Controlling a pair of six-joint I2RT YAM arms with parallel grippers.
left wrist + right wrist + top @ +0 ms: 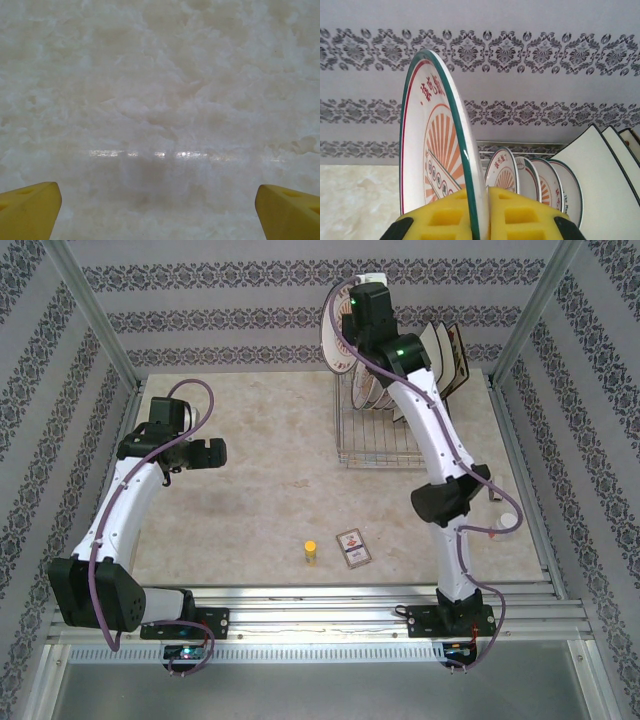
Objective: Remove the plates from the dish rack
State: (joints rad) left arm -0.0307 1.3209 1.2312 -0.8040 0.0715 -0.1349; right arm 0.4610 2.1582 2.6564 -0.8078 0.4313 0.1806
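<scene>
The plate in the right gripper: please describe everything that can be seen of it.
The plate is round, white and glossy, like ceramic. It has a green rim line, a red line inside that, red characters and an orange-red sunburst pattern. It stands upright on edge, almost edge-on to the wrist camera. The right gripper is shut on its lower rim, clamping both faces. The plate is at the left end of the dish rack, in front of the other plates. Its bottom edge is hidden.

plates (502,175) in dish rack (385,452) (far right), card (353,548) nearer
</scene>
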